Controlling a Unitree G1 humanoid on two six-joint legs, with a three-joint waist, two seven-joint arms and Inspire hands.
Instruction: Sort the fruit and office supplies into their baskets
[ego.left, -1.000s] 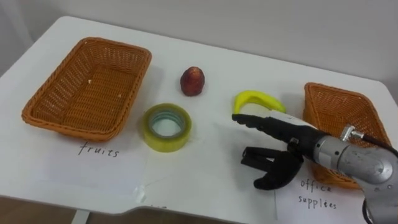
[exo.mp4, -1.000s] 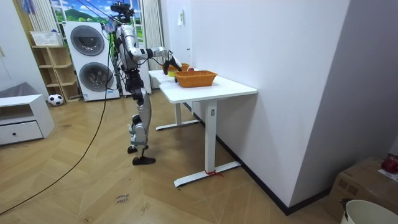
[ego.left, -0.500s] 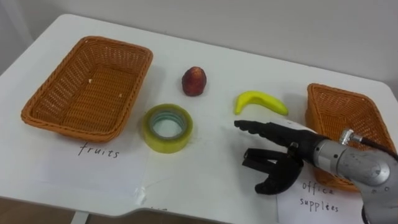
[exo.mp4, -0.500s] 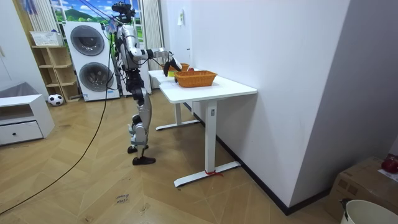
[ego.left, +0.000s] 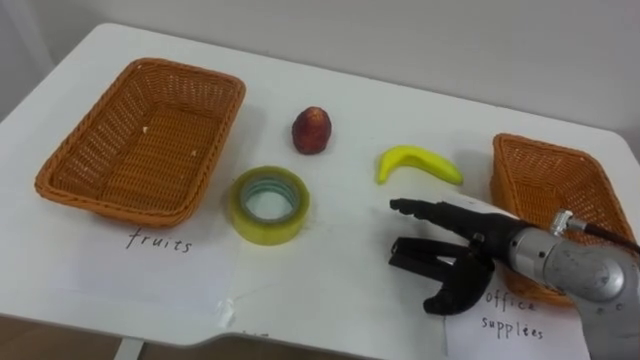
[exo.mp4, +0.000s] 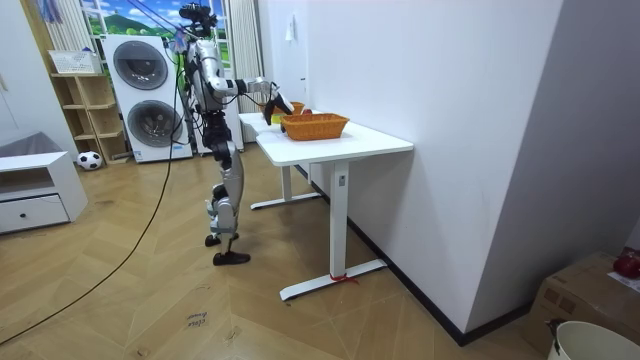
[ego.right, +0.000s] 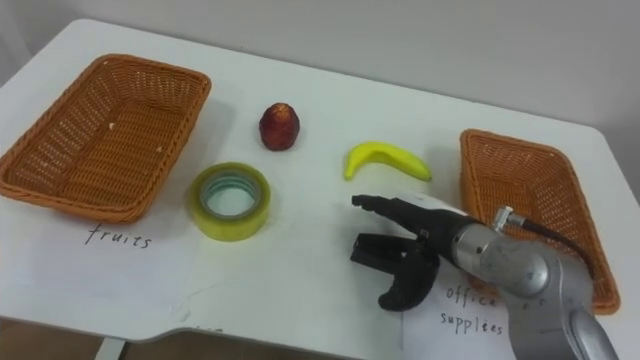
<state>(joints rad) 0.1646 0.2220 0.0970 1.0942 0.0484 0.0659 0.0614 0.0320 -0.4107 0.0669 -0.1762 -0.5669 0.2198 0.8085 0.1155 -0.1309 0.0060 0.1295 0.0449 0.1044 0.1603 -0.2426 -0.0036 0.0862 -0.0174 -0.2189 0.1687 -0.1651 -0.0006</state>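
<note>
Your robot's right hand (ego.left: 478, 248) hovers low over the white table (ego.left: 330, 275), fingers stretched flat and thumb spread wide below them, holding nothing. The banana (ego.left: 418, 162) lies just beyond the fingertips, between the hand and the far edge, but the black stapler between the fingers and thumb looks like the piece to take now.

To take the banana later, bring the palm over the banana's thick middle rather than its tips, and close round it only once the fingers straddle the curve. A curved fruit is likely to roll or spin if nudged from one side. Lift it clear before crossing, and pass behind the tape roll (ego.left: 269, 204), which sits on the way to the left basket (ego.left: 185, 72), the one whose paper label marks it for fruit.

The count stands at two pieces of fruit, the banana and one red fruit (ego.left: 311, 130); one tape roll and one black stapler as the office items; and two wicker baskets, the left one and the right basket (ego.left: 545, 190), both empty.
</note>
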